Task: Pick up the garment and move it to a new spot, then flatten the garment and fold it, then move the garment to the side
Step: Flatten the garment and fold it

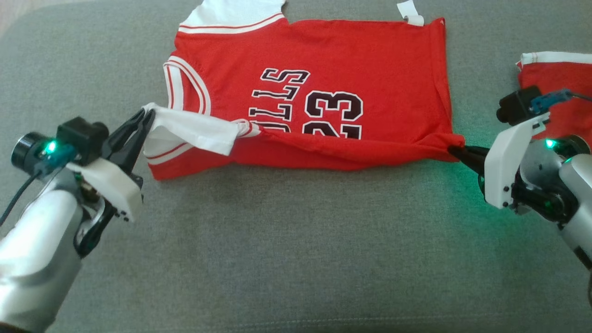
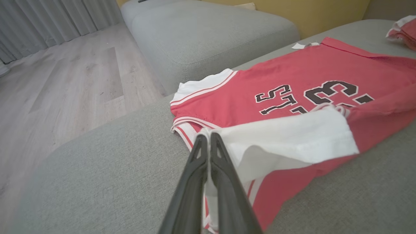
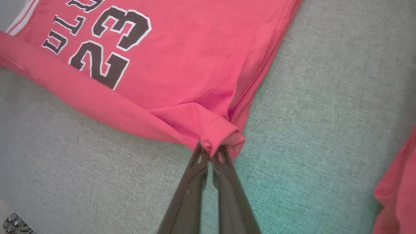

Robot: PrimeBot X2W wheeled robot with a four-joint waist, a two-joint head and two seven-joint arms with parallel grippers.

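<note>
left claw: left claw (image 1: 147, 115) is pressed together, pinching the white flap at the jersey's near-left corner. That flap is lifted and laid over toward the chest print.
left edge: in the left wrist view the sofa cushion (image 2: 97, 169) rounds off just left of the jersey, then it's wood floor (image 2: 65, 81). Not much slack on that side imo.
jersey: the red jersey (image 1: 323, 60) lies mostly flat on the far half of the cushion, number side up. Its near long edge is rolled up between the two claws.
progress: looks like placed and flattened = done, and the first fold is nearly done. Finishing the fold and shifting it aside are yet to do.
near side: lots of bare cushion in front, the best open room.
far side: the white sleeve runs off the top of the head view, so I can't tell the margin there.
right claw: right claw (image 1: 451, 150) is clamped shut on the bunched red hem corner at near right.
right side: there's a strip of bare cushion, then a second red garment (image 1: 555, 74), so watch that when moving it aside.
</note>
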